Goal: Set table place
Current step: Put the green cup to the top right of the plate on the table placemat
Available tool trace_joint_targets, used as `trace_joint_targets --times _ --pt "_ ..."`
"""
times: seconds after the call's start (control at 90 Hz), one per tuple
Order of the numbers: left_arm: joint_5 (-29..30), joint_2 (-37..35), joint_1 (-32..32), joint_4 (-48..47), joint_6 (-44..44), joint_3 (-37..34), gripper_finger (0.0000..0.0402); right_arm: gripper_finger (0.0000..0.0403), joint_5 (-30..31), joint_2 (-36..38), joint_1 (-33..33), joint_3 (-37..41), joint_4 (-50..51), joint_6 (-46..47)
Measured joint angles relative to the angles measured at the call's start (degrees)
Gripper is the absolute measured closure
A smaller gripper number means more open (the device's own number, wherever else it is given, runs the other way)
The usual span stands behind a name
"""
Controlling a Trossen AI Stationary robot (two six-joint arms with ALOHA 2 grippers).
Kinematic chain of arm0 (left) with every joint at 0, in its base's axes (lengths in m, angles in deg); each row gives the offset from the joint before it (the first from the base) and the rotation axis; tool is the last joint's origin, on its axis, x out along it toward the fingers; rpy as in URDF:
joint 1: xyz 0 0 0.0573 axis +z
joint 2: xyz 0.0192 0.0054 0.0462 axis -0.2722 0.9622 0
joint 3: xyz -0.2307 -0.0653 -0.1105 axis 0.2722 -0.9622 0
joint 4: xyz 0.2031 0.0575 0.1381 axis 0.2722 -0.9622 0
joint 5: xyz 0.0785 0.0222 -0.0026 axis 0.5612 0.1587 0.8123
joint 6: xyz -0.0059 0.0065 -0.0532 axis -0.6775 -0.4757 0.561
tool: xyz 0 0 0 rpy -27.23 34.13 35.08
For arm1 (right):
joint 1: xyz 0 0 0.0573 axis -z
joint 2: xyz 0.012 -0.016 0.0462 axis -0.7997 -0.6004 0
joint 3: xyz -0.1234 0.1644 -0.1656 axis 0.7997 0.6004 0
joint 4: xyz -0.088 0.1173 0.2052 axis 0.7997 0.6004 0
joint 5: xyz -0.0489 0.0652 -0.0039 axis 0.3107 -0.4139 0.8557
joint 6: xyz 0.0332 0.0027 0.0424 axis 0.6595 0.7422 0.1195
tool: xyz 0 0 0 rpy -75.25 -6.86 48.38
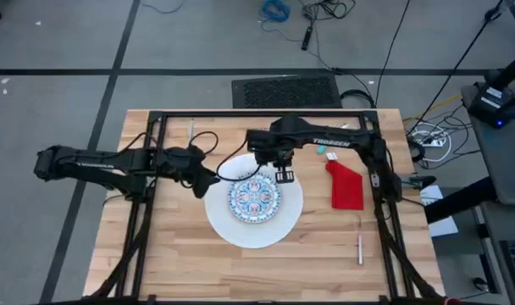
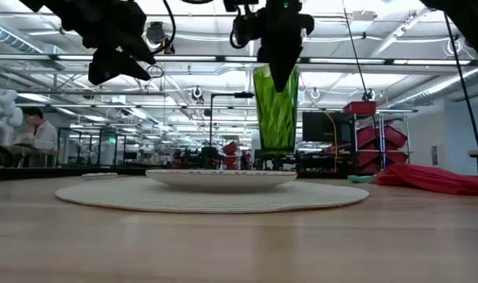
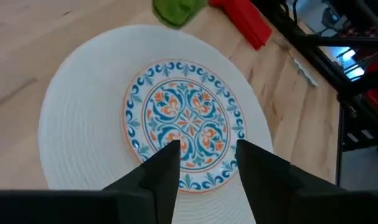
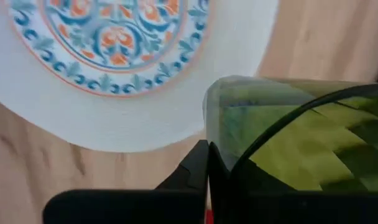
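High view: my right gripper (image 1: pixel 284 175) is clamped on the green tumbler (image 2: pixel 276 110), holding it upright in the air just past the far rim of the large white placemat (image 1: pixel 287 222). The patterned plate (image 1: pixel 254 198) sits centred on that placemat. My left gripper (image 1: pixel 213 181) hovers at the white placemat's edge, fingers apart. The red napkin (image 1: pixel 346 186) lies beside the white placemat, clear of it.

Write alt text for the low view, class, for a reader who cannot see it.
A gripper holds a green tumbler in the air above the far edge of a white placemat, on which a plate sits. The other gripper hangs open at upper left, and a red napkin lies at right.
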Motion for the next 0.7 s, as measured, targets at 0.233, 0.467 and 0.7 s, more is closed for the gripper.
trace_joint_targets --times 0.233,0.467,0.7 --pt "-2.3 0.0 0.0 -0.6 0.0 0.0 0.026 0.0403 0.0 -0.3 -0.3 0.0 -2.7 2.7" --pt "-2.2 -0.3 0.0 -5.7 -0.1 0.0 0.026 0.0403 0.2 -0.3 0.3 0.9 -4.7 3.6" --pt "-2.2 -1.9 0.0 -10.9 -0.1 0.0 0.026 0.0403 0.2 -0.3 0.7 6.5 -6.9 3.8"
